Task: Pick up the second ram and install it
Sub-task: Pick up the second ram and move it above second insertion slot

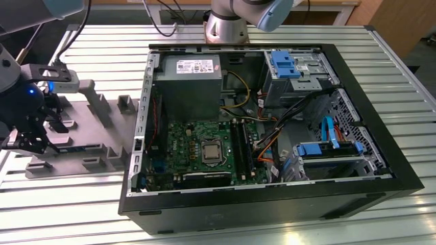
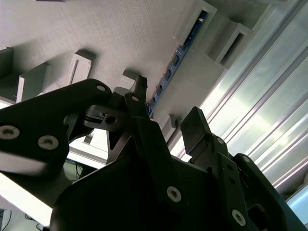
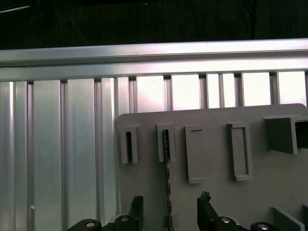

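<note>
Slatted aluminium counter (image 1: 68,214) carries a grey holder tray (image 3: 250,202), with an open computer case (image 1: 272,204) well apart from the claw (image 3: 169,204). The arm's wrist points down over the tray. The claw is half open and grips nothing, the second ram (image 3: 167,178) standing edge-up between its fingers.

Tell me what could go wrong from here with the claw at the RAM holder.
1. The claw is open astride the second ram, which stands on edge in the grey holder; an off-centre close could tilt or jam it.
2. Raised blocks on the holder sit close to the fingers and might snag them.
3. In the computer case, orange cables lie beside the memory slots and may crowd the install.
</note>
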Available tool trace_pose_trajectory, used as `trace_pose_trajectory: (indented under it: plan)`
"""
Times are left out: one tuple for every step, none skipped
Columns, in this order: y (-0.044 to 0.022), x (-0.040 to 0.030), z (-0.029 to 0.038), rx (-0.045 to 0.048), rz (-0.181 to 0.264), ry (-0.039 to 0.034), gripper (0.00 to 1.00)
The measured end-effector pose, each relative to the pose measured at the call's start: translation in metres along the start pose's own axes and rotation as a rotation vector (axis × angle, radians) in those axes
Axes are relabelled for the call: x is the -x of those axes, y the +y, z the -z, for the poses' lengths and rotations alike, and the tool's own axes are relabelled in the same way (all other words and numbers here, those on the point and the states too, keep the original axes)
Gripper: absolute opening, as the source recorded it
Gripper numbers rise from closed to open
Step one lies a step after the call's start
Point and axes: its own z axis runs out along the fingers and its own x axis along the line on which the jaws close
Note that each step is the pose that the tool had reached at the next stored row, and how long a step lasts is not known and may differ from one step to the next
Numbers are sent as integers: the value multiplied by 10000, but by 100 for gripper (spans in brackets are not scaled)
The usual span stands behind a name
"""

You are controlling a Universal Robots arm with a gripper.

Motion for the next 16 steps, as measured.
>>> trace_pose_trajectory:
  plan:
    - [0,0,-3,0,0,0,56]
    - [0,0,-5,-1,0,0,56]
    - [0,0,-8,0,0,0,56]
    - [0,0,-10,0,0,0,56]
    - [0,0,-12,0,1,0,56]
    - [0,0,-15,-1,0,0,56]
    - [0,0,-17,-1,0,0,56]
    - [0,0,-20,-1,0,0,56]
    - [0,0,-23,0,0,0,56]
    - [0,0,-26,0,0,0,56]
    - [0,0,-29,-1,0,0,56]
    - [0,0,-33,-1,0,0,56]
    - [0,0,-36,-1,0,0,56]
    - [0,0,-40,0,0,0,56]
    - [0,0,-44,-1,0,0,56]
    - [0,0,-50,-2,0,-1,56]
